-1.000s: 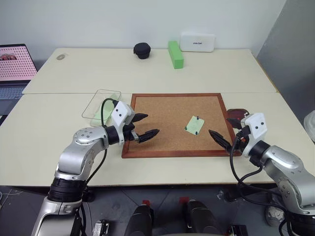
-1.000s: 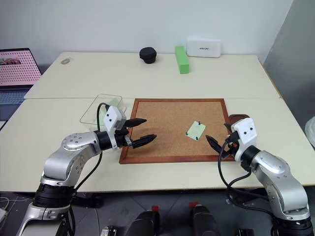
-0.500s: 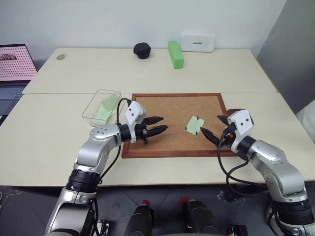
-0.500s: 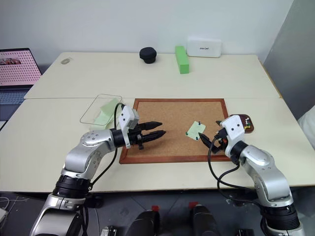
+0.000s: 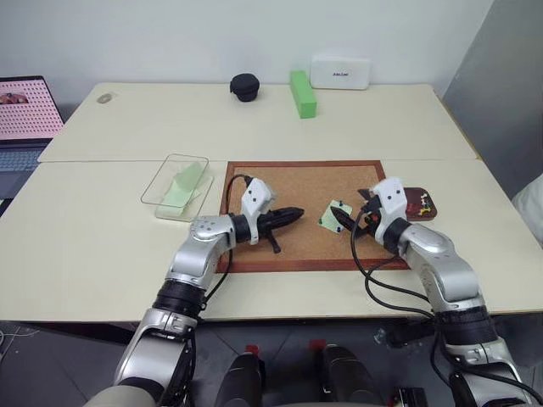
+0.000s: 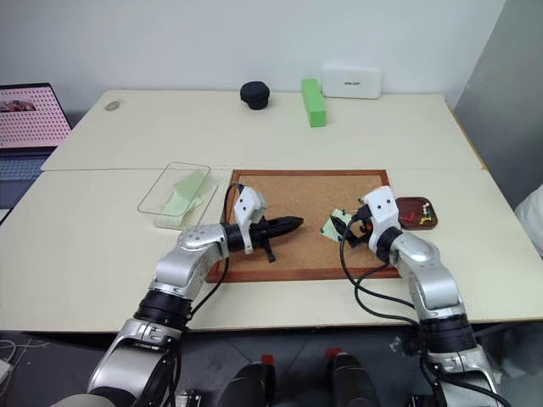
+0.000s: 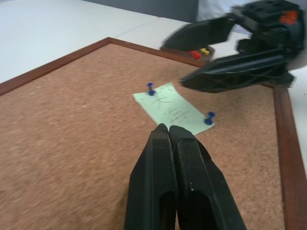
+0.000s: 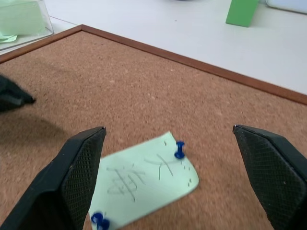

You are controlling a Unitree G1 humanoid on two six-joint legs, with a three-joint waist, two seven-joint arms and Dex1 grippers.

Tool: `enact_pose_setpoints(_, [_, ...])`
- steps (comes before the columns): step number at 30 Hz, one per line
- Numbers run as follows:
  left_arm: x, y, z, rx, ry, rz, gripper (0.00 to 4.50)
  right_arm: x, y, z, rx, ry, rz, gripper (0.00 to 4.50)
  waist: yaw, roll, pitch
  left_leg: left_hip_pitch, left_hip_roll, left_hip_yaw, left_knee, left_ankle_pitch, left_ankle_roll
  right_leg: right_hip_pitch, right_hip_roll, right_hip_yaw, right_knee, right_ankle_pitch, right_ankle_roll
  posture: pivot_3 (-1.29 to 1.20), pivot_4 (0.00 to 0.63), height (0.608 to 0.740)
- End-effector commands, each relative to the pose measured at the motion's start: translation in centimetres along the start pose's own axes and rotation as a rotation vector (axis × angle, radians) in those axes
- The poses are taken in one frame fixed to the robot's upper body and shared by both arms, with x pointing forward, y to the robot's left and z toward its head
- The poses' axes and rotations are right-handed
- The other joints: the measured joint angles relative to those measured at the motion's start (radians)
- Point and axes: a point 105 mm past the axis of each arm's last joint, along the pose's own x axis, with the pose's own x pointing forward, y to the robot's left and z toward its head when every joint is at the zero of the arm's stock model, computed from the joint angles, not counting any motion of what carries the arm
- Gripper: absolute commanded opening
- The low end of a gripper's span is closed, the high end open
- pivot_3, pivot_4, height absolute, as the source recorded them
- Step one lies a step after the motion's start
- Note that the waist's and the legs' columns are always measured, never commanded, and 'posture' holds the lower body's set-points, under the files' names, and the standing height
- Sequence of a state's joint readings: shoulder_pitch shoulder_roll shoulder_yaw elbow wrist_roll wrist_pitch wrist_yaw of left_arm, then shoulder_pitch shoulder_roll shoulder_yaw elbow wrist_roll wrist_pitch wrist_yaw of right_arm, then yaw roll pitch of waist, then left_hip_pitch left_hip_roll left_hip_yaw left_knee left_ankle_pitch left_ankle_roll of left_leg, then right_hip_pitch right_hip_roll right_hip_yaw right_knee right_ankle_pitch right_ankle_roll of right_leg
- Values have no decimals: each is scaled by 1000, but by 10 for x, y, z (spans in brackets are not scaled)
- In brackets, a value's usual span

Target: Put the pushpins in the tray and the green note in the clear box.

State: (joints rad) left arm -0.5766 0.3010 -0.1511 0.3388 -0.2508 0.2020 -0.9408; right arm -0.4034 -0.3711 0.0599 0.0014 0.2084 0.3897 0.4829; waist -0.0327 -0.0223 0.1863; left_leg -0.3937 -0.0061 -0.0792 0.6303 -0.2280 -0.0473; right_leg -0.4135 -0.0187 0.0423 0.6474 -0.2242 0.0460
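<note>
Going L to R across the head view: clear box (image 5: 176, 186) sits at approx 9 o'clock from the corkboard (image 5: 299, 178), just off its L frame, w/ pale green slips already lying inside.

Next, left gripper (image 5: 297, 213) over the board's L-centre. A sec ago its fingers stood wide apart; now they're pressed together, nothing between them, and the arm has swung in toward the note. Left wrist view shows the closed tip pointing at the green note (image 7: 173, 108), near but not on it. Judgement: closed tip is prob. meant to press the paper down as a hold-down, not to pick it up.

Green note (image 5: 336, 215) lies R of board centre, approx 3 o'clock from the L tip, pinned by three pushpins (image 8: 180, 149).

Right gripper (image 8: 177, 185) has come in from the board's R edge; fingers spread wide, straddling the note, holding nothing. Likely lining up on a pin; no pins pulled yet.

Tray (image 5: 419, 203) at approx 3 o'clock from the note, just outside the R frame, w/ small coloured pins inside.
</note>
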Motion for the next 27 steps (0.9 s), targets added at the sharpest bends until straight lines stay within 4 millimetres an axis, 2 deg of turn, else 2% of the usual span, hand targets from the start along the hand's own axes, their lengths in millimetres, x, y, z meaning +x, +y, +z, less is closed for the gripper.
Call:
enact_pose_setpoints(1, [-1,3,3,40,5,4,57,2,-1,9,-43,-41,11,4500,0,0,0,0,0,0,0,0,0,0,0,0,0,0,0,0,150,740])
enact_pose_setpoints(5, [1,-1,-30,3,132,6,57,10,-1,5,-20,-36,14,4500,0,0,0,0,0,0,0,0,0,0,0,0,0,0,0,0,150,740])
enact_pose_setpoints(9, [3,-9,-51,-2,179,-11,57,21,0,2,-5,-34,14,4500,-1,1,-1,1,0,0,0,0,0,1,0,0,1,0,0,0,150,740])
enact_pose_setpoints(12, [5,-9,-51,-17,169,-8,57,27,-2,-1,9,-26,11,4500,0,2,-1,4,0,0,0,0,0,4,0,0,0,0,0,0,150,740])
enact_pose_setpoints(17, [6,-5,-39,-1,127,3,57,32,-4,-7,9,-9,17,4500,0,2,-1,7,-1,0,0,0,0,6,0,0,0,0,0,0,150,740])
enact_pose_setpoints(20, [6,-2,-36,4,118,13,0,35,-5,-13,7,12,17,4042,0,2,-1,7,-1,0,0,0,0,6,0,1,0,0,0,0,150,740])
enact_pose_setpoints(25, [7,0,-30,17,106,17,0,41,-5,-12,-8,15,19,3088,-1,2,-1,7,-1,0,0,0,0,6,0,1,0,0,0,0,150,740])
enact_pose_setpoints(27, [8,3,-29,25,98,40,0,42,-6,-14,-14,23,15,2574,0,2,-1,7,-1,0,0,0,0,6,0,1,1,0,0,0,150,740])
